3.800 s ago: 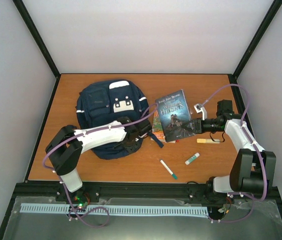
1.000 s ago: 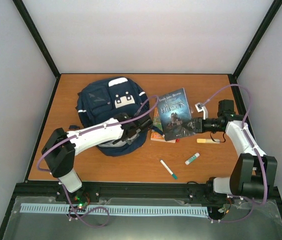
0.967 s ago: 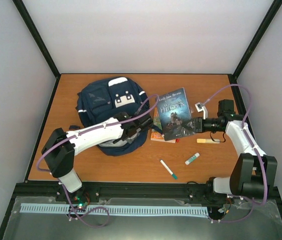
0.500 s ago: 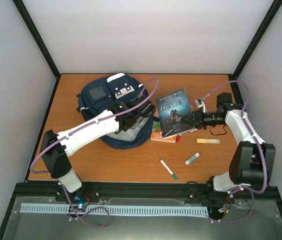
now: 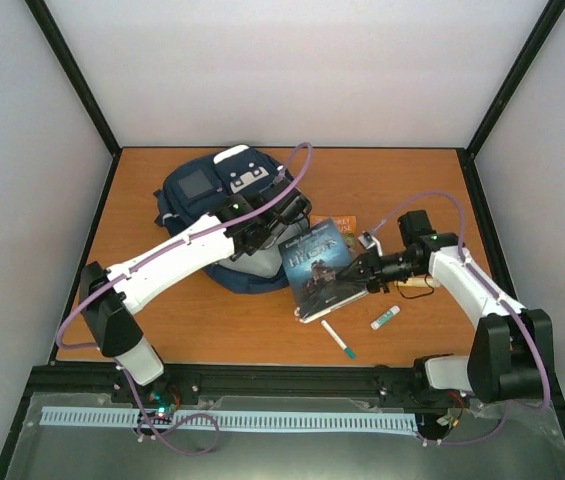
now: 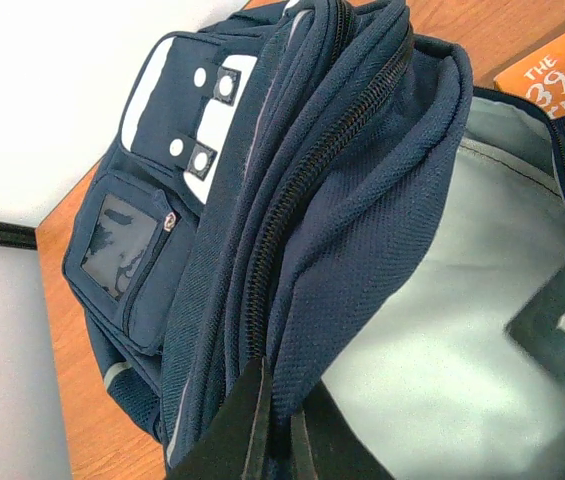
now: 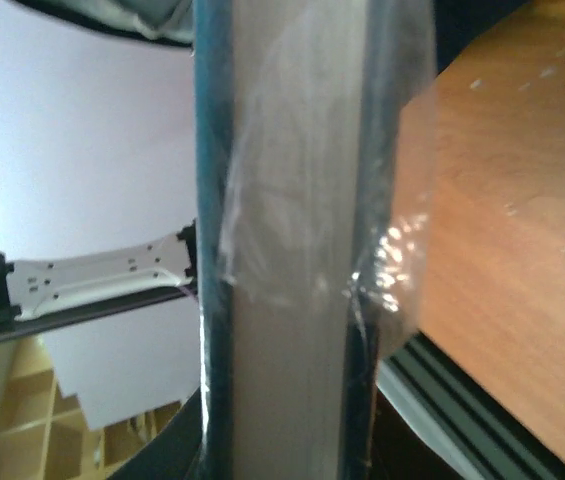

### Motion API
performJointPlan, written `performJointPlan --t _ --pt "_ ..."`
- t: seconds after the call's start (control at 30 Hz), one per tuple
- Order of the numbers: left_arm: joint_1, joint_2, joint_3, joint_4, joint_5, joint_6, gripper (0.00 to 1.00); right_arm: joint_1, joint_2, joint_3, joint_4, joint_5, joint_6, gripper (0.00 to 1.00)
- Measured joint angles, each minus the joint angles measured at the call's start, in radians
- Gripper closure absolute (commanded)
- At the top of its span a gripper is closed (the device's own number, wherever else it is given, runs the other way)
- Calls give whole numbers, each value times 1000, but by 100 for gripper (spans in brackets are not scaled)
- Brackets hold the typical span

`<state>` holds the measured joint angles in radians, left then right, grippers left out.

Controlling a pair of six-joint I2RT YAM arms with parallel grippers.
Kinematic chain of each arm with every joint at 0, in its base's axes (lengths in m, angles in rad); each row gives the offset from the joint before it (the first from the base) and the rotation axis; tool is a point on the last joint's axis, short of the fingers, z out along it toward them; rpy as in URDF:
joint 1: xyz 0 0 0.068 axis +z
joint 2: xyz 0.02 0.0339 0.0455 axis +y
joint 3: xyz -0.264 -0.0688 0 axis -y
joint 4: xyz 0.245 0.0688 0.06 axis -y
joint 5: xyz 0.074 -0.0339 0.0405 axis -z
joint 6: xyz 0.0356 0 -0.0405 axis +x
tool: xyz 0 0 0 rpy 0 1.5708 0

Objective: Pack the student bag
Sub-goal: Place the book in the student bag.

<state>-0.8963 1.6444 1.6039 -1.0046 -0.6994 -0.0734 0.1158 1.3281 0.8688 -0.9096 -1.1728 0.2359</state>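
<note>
Our left end effector [image 6: 280, 425] pinches the bag [image 6: 342, 200] rim, our right end effector [image 5: 364, 272] clamps a book [image 5: 314, 262], pen [image 5: 339, 339] and glue stick [image 5: 385, 318] nearby.

The left white-and-black arm [image 5: 177, 255] is standing stretched out from the near left corner of the table, slanting toward its middle. Its left gripper [image 5: 260, 228] is pinching, with jaws closed tight, the opening rim of the navy blue fabric student bag [image 5: 197, 190]. The right white-and-black arm [image 5: 467, 285] is standing bent at the elbow near the right edge, forearm pointing left. Its right gripper [image 5: 364, 270] is clamping the edge of a dark-covered paperback book [image 5: 317, 265], and the book is tilting above the table.
</note>
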Motion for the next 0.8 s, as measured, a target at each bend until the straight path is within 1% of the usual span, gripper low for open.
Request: performJointPlan --t 0.1,0.33,0.5,0.67,0.8 --pt "0 -8 0 0 2 -3 99 60 -21 -40 65 -41 63 97" --pt "3 -82 -18 5 30 -27 99 120 9 -50 159 -47 129 97" --pt "3 -124 -22 4 34 -42 99 175 82 -1 177 -58 118 97" --pt "3 -133 -33 2 37 -64 99 200 187 76 173 -53 67 97" --pt "3 -138 -33 -4 40 -77 99 209 267 84 152 9 22 97"
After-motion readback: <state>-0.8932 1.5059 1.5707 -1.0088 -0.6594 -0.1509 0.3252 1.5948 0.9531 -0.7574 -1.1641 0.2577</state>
